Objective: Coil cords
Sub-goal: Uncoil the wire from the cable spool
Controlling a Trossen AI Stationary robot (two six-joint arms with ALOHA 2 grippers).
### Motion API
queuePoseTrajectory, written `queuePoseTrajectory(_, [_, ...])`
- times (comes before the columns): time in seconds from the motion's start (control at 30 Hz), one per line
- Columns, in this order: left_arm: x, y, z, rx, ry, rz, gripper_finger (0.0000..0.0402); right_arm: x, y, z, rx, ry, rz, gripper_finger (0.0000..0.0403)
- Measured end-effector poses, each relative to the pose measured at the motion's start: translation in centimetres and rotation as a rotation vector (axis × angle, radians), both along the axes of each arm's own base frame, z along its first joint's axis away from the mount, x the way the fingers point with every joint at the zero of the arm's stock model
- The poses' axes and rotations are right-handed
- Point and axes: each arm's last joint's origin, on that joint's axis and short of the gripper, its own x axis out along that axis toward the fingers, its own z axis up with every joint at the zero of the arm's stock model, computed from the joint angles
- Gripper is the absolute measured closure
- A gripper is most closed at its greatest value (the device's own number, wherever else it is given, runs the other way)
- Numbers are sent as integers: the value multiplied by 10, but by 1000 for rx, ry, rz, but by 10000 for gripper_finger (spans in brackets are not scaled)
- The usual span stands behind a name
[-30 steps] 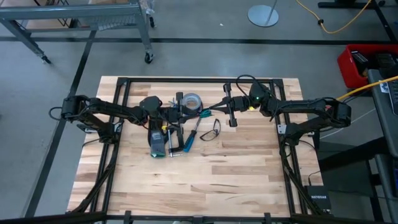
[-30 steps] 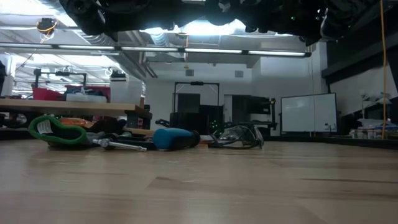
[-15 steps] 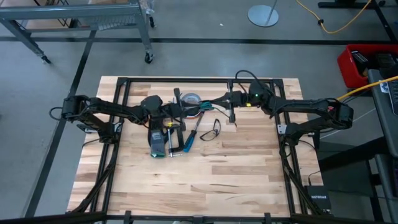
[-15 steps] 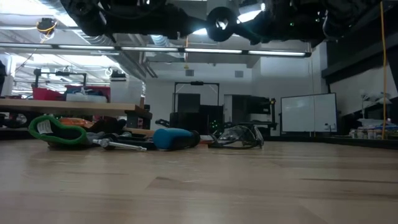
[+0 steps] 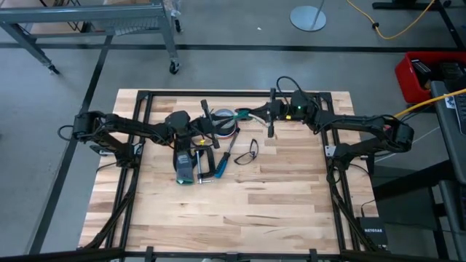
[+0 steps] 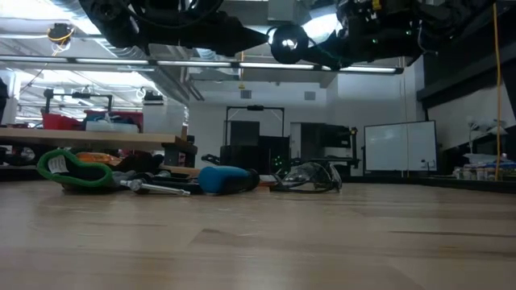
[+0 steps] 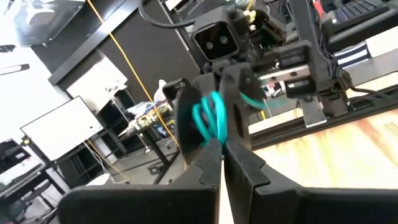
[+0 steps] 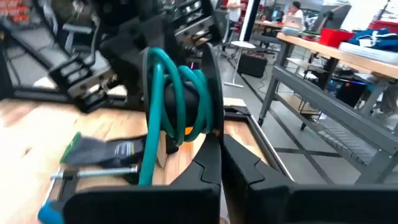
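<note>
Left gripper [image 5: 206, 121]: near the far edge of the worktop [image 5: 291, 211], raised; jaws closed, pinching one side of the teal cord.
Teal cord [image 8: 177, 99]: in the air between both grippers, wound in a few loops, well above the worktop.
Right gripper [image 5: 256, 114]: just beside the left one, jaws closed on the same coil.
Step in hand, as judged: winding the coil.
Doing it well: keep both pinches firm, stack turns evenly, avoid pulling loops apart.
Risk: loops springing open if either grip slackens.
</note>
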Motion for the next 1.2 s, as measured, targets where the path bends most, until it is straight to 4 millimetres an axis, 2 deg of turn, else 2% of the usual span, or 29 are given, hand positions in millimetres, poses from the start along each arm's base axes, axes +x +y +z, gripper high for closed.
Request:
queuePoseTrajectory(0.3, [0,0,-1,-59,-2,-17,390,0,-1,-3,53,12,37,402])
queuePoseTrajectory(0.5, [0,-1,-8,-156,45,-31,372,-1,-4,-4,53,11,-19,402])
queuePoseTrajectory(0.63, [0,-1,-18,-206,131,-19,387,0,-4,-2,43,-7,-35,402])
queuePoseTrajectory(0.83, [0,-1,-18,-245,114,-17,398,-1,-4,-2,45,-2,-41,402])
queuePoseTrajectory(0.97, [0,-1,-14,-230,79,-20,374,-1,-5,-2,42,-5,-67,402])
queuePoseTrajectory(1.2, [4,-3,2,-192,-3,-73,296,0,-4,-2,67,-8,-38,402])
